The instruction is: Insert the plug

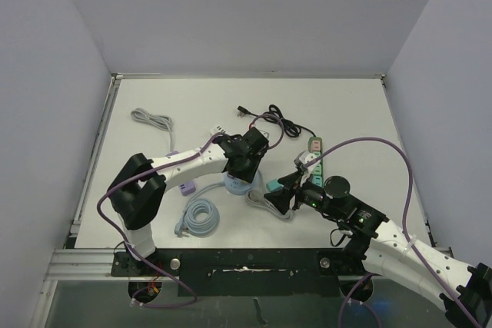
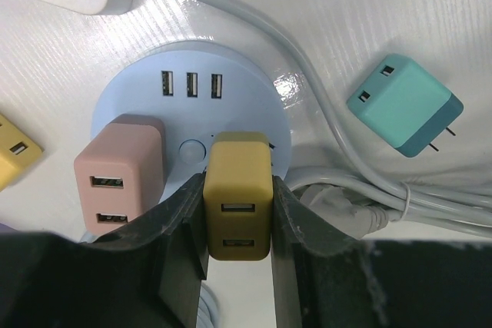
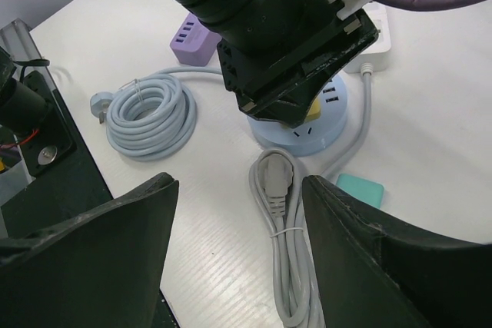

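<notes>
The left gripper, lower centre of its wrist view, is clamped on the mustard plug. The right gripper has its jaws apart, holding nothing. The round blue hub fills mid-frame, with the plug at its lower rim beside a pink charger.

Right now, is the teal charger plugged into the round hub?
No, the teal charger lies loose to the side of the round hub, its prongs bare.
</notes>
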{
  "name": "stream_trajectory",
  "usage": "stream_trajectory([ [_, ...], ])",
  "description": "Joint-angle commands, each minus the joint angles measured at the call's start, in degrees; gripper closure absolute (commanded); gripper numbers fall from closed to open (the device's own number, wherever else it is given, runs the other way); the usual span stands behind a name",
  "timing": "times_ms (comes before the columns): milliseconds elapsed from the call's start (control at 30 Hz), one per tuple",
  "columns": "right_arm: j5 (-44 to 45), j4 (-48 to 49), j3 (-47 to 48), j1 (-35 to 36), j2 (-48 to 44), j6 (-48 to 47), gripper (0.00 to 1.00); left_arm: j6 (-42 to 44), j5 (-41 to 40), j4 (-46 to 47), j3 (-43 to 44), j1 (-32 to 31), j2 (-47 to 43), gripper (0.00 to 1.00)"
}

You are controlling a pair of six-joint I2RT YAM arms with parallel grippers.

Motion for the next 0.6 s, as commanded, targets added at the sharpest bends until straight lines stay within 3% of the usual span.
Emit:
stream_trajectory([
  [0,1.52,1.56,1.07,0.23,-0.80,0.72,0.34,1.76,2.62,-1.31,0.90,0.84,1.27,0.99],
  [367,2.22,0.74,0.92,0.26,-2.14,0.55,0.34,3.41,6.51,-0.71,-0.83,1.94,9.38,1.00],
  [567,2.59,0.67,0.63,0.32,-2.69,0.59,0.35,2.14,3.25,-1.96,-2.67,1.71,13.28,1.00],
])
